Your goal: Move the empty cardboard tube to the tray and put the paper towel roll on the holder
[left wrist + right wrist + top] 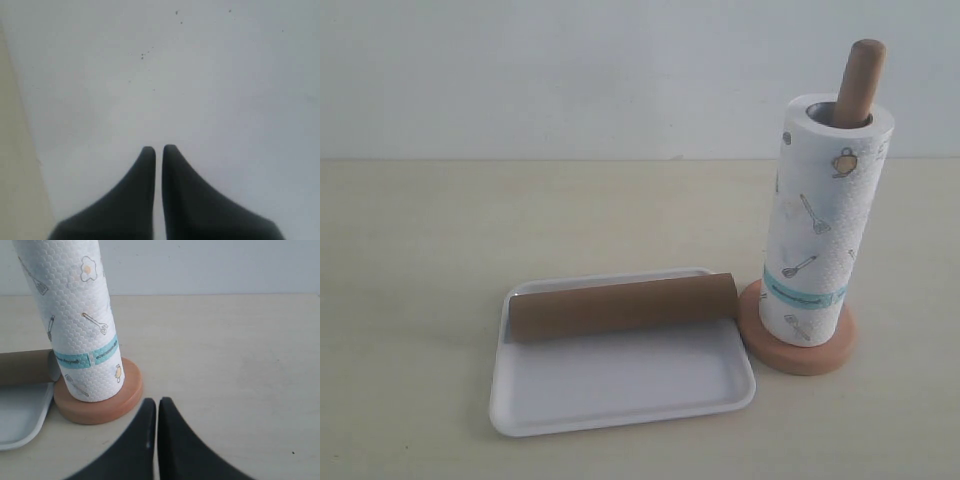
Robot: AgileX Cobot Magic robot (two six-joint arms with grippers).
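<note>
The brown cardboard tube (pixel 623 307) lies on its side across the far part of the white tray (pixel 620 385). The paper towel roll (pixel 820 225) stands upright on the wooden holder (pixel 798 338), whose dowel top (pixel 861 78) pokes out above it. Neither gripper shows in the exterior view. In the right wrist view my right gripper (pixel 157 401) is shut and empty, just beside the holder base (pixel 100 402), with the roll (pixel 75 315), tube end (pixel 25 367) and tray corner (pixel 20 417) in sight. My left gripper (pixel 158 148) is shut and empty, facing a plain pale surface.
The beige tabletop (pixel 440 230) stretches around the tray and holder, with a pale wall behind. A beige strip (pixel 15 165) runs along one side of the left wrist view.
</note>
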